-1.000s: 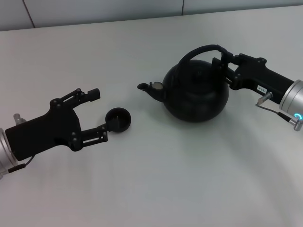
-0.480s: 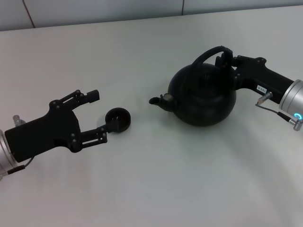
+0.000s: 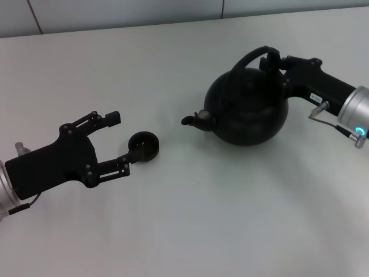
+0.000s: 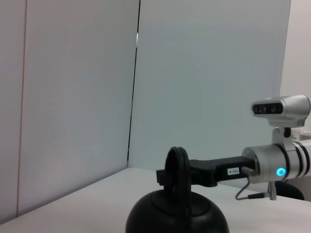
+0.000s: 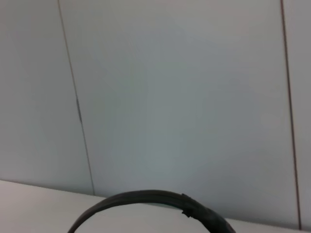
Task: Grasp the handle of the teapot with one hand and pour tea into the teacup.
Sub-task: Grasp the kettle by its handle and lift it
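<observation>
Teapot (image 3: 248, 109): round, matte black, on the right side of the white surface (image 3: 190, 231), toward the far edge; its short spout (image 3: 193, 120) points left, toward the teacup. In the left wrist view its rounded top and the hoop seen edge-on show against a pale wall (image 4: 204, 73).

Handle (image 3: 253, 57): thick black arch over the top of the pot; the right wrist view shows only a curved stretch of it.

Right claw (image 3: 274, 62): comes in from the right, clenched on the handle at the right end of the hoop, just above the pot's shoulder. Its silver wrist carries a small blue light.

Teacup (image 3: 143, 145): small, black, handleless, standing upright on the surface left of the teapot and well apart from the spout.

Left claw (image 3: 118, 141): well above the surface at the left, fingers spread wide and grasping nothing. The nearer fingertip overlaps the teacup's left edge in the head view; whether they touch cannot be told. The farther fingertip stands off from the cup.
</observation>
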Motion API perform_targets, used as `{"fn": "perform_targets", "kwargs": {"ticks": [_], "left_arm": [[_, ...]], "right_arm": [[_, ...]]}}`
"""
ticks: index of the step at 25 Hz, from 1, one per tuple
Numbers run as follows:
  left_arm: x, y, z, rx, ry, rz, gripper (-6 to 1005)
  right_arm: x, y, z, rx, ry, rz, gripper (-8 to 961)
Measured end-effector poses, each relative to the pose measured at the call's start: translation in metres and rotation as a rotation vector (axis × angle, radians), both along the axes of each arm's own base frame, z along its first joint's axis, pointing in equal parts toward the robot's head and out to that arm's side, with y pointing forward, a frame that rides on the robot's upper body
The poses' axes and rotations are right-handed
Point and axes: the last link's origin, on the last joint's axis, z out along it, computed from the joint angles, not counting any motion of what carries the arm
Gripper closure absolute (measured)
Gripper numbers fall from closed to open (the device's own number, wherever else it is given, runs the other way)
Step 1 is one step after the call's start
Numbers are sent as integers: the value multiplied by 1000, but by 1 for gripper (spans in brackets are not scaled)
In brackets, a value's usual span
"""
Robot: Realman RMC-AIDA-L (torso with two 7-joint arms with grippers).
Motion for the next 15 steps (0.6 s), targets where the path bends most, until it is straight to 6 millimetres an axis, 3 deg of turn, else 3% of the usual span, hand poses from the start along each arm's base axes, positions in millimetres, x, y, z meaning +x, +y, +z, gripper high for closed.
{"fn": "perform_targets", "kwargs": {"ticks": [15], "left_arm": [[-9, -14, 3, -12, -15, 18, 130]], "right_arm": [[-40, 29, -1, 11, -97, 170, 832]]}}
